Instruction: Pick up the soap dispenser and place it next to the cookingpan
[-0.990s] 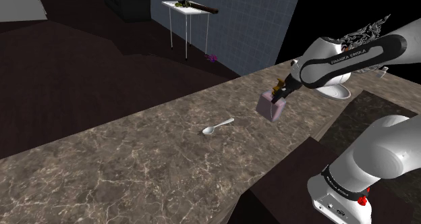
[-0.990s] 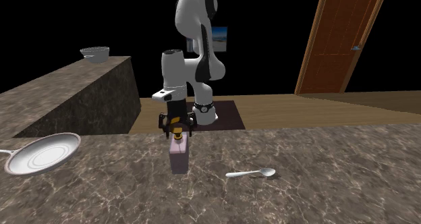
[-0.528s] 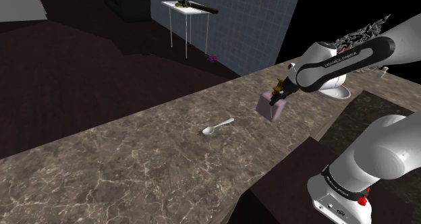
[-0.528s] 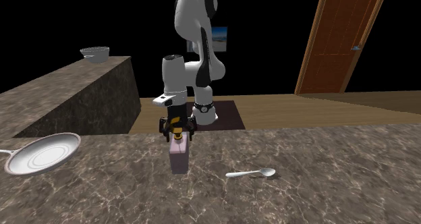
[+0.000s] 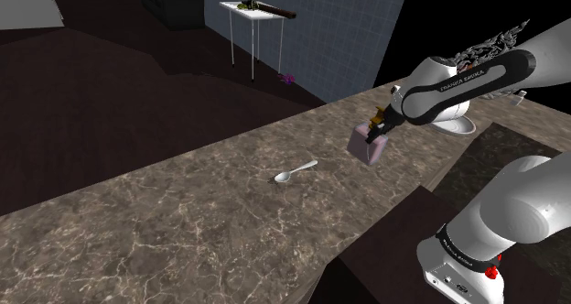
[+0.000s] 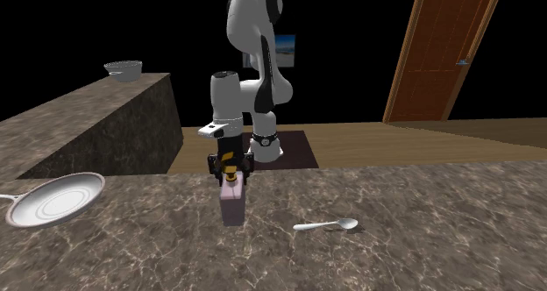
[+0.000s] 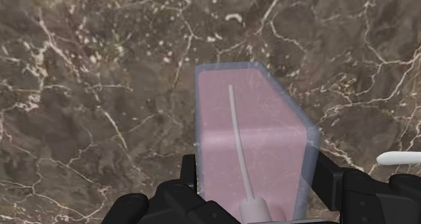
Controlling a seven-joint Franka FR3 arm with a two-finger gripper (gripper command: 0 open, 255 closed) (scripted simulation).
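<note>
- Currently the gripper [image 6: 229, 165] sits over the top of the soap dispenser [image 6: 232, 203], straddling its gold pump [image 6: 228, 170].
- Wrist view: the black fingers [image 7: 189, 179] stand wide, one against each flank of the pink, translucent soap dispenser [image 7: 249, 142]. No gap shows on either side, so it is clasped across the body.
- The soap dispenser is upright on the brown marble counter [image 6: 421, 237]. Its base looks to be on the surface in the second exterior view; the shoulder view doesn't settle it.
- Shoulder view: the soap dispenser [image 5: 367, 145] is toward the counter's far end with the gripper [image 5: 377, 122] on top of it. The arm [image 5: 467, 78] comes in from that view's right.
- A white frying pan [image 6: 57, 199] lies flat on the same counter at the second exterior view's left edge, well apart from the soap dispenser.
- In the shoulder view a piece of the frying pan [image 5: 460, 126] pokes out below the arm, beyond the soap dispenser.
- A white spoon [image 6: 326, 224] lies on the counter to the second exterior view's right of the soap dispenser, near but not touching. The soap dispenser stands between frying pan and spoon.
- Background: a grey bowl [image 6: 124, 68] sits on the raised counter block at the second exterior view's left. A wooden door [image 6: 451, 53] is at its right, and a white side table [image 5: 252, 18] shows near the shoulder view's top.
</note>
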